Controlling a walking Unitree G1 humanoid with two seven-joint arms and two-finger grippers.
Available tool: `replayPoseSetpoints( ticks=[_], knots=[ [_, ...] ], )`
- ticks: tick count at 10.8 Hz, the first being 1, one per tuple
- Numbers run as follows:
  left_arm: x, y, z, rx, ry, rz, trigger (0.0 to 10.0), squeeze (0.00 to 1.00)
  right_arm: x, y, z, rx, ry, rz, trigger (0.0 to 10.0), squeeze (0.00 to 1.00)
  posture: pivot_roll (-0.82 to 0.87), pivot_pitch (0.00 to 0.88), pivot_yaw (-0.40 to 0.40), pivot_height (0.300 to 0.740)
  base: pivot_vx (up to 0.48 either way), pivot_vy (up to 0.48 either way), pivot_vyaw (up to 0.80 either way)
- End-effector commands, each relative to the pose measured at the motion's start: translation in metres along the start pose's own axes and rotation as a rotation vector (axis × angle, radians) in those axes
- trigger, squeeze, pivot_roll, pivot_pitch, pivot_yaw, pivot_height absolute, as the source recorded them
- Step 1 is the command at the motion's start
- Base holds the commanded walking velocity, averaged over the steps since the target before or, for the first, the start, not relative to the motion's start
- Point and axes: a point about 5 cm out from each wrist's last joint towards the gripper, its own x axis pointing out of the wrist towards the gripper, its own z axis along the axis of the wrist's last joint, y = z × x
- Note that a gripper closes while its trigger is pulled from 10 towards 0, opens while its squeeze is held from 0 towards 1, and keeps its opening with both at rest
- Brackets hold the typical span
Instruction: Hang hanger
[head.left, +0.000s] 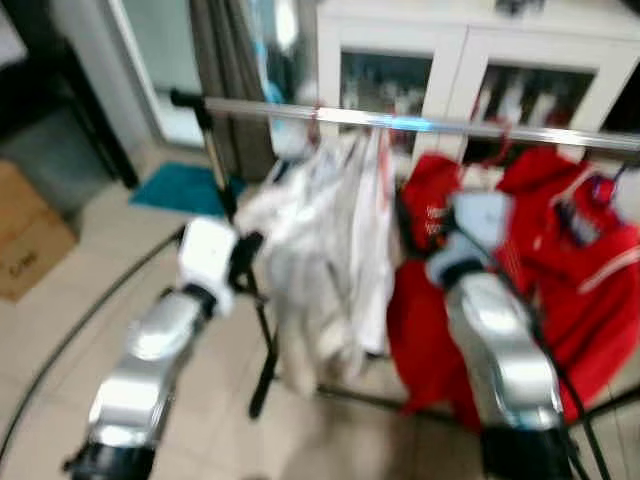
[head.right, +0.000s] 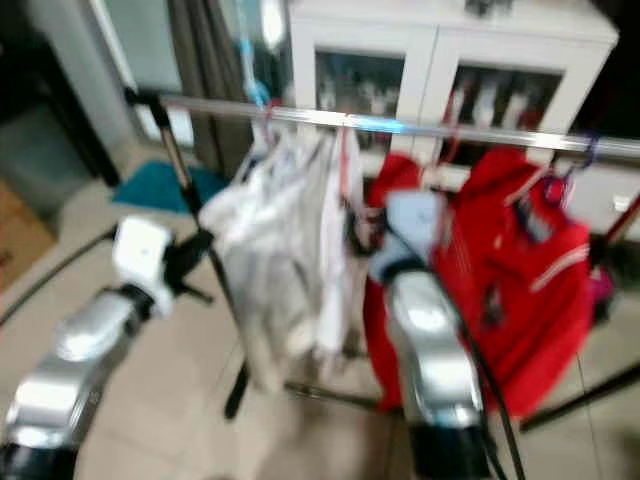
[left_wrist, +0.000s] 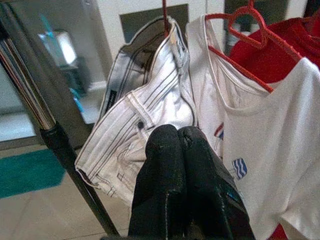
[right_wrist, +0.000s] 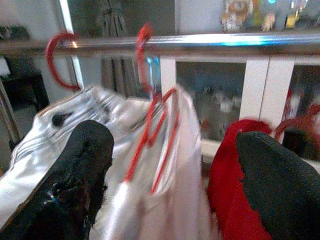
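- Hanger (right_wrist: 150, 125), red, carrying the white T-shirt (left_wrist: 270, 150), sits with its hook over the silver rail (head.left: 400, 122), toward the rail's left end, just beside the striped white trousers (left_wrist: 145, 125) and left of the red jacket (head.left: 580, 250).
- Left gripper (left_wrist: 182, 150) hovers just in front of the trousers, its two black fingers pressed together with nothing between them. Risk: a nudge forward pushes the trousers along the rail or knocks the black upright post (head.left: 215, 160) at the rail's left end.
- Hook on the rail looks twisted side-on in the right wrist view, so I judge it may not be seated square; a tug on the shirt could roll it off.
- Right gripper (right_wrist: 170, 170) sits spread wide and empty, fingers either side of the hanger below the rail. Risk: pulling away, a finger snags the hanger's wire or the shirt collar and drags the lot down.
- Red jacket hangs close against the right arm (head.left: 500, 340); a swing there could sweep it toward the rail's right end.
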Motion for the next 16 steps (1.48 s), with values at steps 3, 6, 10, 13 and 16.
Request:
replayPoseSetpoints(
  ticks=[3,6,10,13,16],
  knots=[
    [-0.004,-0.004,0.003,-0.085,-0.03,-0.08,10.0,0.38,0.002,-0.002,-0.004,0.025,0.032,-0.001,10.0,1.0,0.04,0.0,0.052,0.74,0.0,0.0,0.0],
    [0.001,-0.01,0.006,-0.053,-0.021,-0.216,10.0,1.0,0.017,-0.012,-0.002,-0.048,0.102,-0.024,10.0,1.0,0.02,0.0,0.075,0.74,0.0,0.0,0.0],
    [-0.004,-0.018,0.006,-0.067,-0.009,-0.329,10.0,1.0,0.057,-0.043,0.003,-0.115,0.228,-0.204,10.0,1.0,0.05,0.0,0.057,0.74,0.0,0.0,0.0],
    [-0.008,-0.026,0.007,-0.078,-0.014,-0.414,10.0,1.0,0.063,-0.06,0.006,-0.124,0.266,-0.271,10.0,0.62,0.05,0.0,0.046,0.74,0.0,0.0,0.0],
    [-0.007,-0.035,0.01,-0.097,-0.025,-0.52,10.0,1.0,0.077,-0.077,-0.002,-0.065,0.342,-0.252,10.0,0.0,0.02,0.0,0.084,0.74,0.0,0.0,0.0]
  ],
)
